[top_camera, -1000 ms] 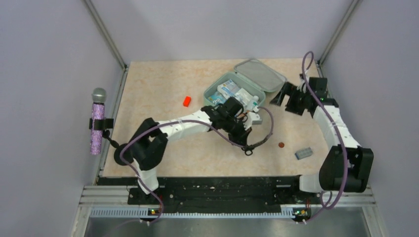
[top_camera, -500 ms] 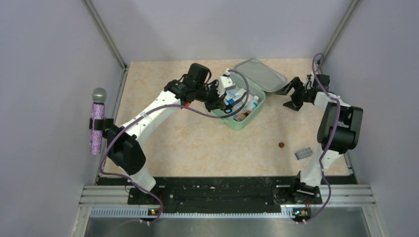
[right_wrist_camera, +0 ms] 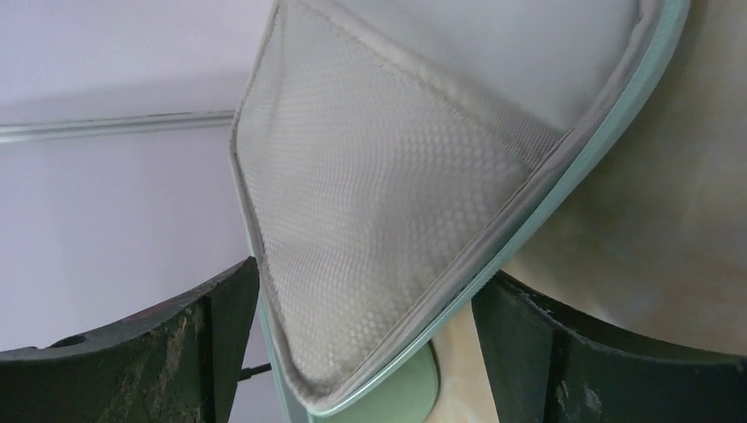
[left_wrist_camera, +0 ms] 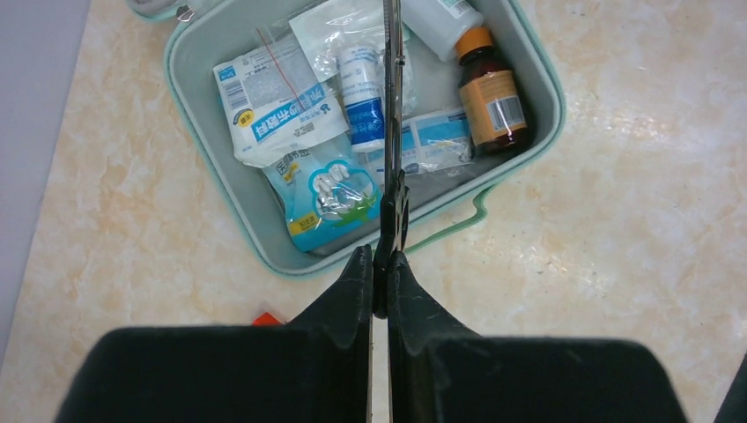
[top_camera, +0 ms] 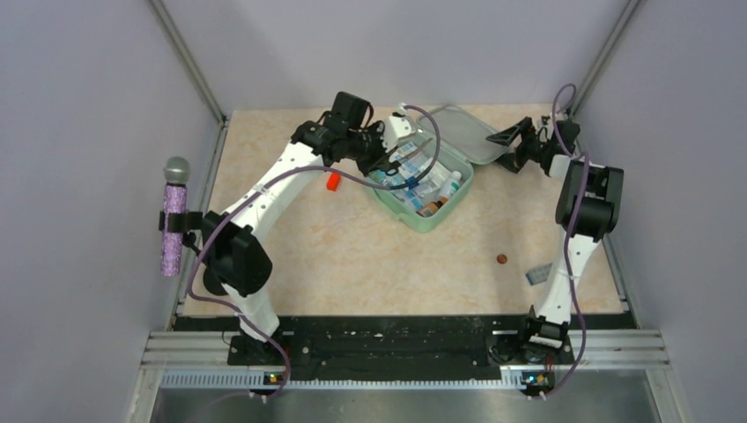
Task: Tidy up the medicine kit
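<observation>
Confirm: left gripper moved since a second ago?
Yes: left gripper moved away from the coin, toward the back wall, across the medicine kit.

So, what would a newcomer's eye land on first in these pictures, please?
The open mint-green kit at the far side of the table, packed with sachets and a brown bottle. The left pincer is shut on a thin metal tool held over it, and the right pincer stands open around a corner of the lid.
</observation>
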